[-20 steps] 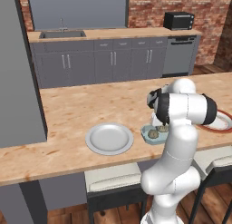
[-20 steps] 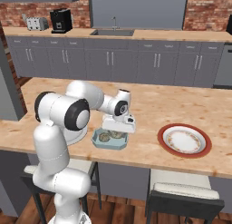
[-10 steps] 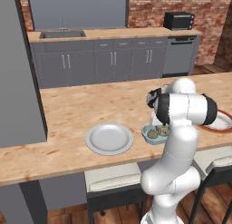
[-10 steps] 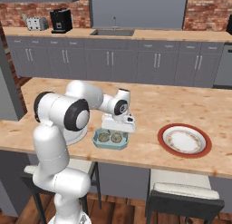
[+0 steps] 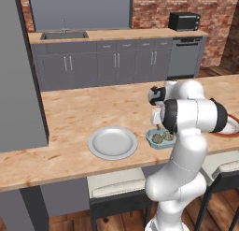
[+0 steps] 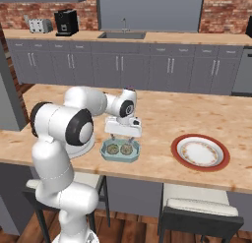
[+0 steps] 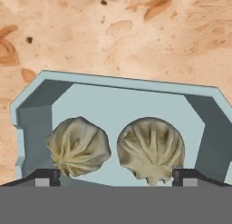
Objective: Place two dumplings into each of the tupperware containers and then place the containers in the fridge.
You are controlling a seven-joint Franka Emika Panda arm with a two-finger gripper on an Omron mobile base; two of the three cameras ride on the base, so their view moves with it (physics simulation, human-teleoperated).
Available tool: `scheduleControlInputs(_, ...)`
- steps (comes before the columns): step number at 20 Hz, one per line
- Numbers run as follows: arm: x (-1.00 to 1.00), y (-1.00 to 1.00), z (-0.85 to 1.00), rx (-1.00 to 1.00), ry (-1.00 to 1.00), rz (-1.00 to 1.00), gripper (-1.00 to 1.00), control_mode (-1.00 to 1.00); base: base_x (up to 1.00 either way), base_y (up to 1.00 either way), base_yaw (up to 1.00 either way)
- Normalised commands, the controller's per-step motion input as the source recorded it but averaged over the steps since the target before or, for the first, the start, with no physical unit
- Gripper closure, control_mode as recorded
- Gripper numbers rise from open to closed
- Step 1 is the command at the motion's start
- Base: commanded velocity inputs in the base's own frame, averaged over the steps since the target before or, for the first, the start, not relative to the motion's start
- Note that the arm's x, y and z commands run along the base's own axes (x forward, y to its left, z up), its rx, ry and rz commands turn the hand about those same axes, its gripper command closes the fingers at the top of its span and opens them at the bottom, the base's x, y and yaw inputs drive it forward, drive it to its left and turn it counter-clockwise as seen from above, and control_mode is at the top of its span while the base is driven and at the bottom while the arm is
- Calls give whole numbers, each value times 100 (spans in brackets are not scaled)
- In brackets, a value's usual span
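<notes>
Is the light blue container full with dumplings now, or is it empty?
It holds two dumplings, side by side inside the light blue container.

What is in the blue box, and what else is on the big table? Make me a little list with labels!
blue tub: light blue tupperware container on the wooden counter, just below the gripper
inside the tub: two dumplings, side by side
gripper: jaws apart, holding nothing, right above the tub
grey plate: to the tub's left in the left base view
red-rimmed plate: to the tub's right in the right base view
</notes>
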Motion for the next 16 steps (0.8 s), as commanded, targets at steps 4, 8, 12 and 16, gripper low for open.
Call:
scheduleControlInputs(4,0,87,0,-2,0,0,-100,-100,0,0,0)
scheduleControlInputs(8,0,55,-2,0,8,1,-100,-100,0,0,0)
scheduleControlInputs(12,0,10,-22,0,6,0,-100,-100,0,0,0)
scheduleControlInputs(16,-12,3,-27,0,0,0,-100,-100,0,0,0)
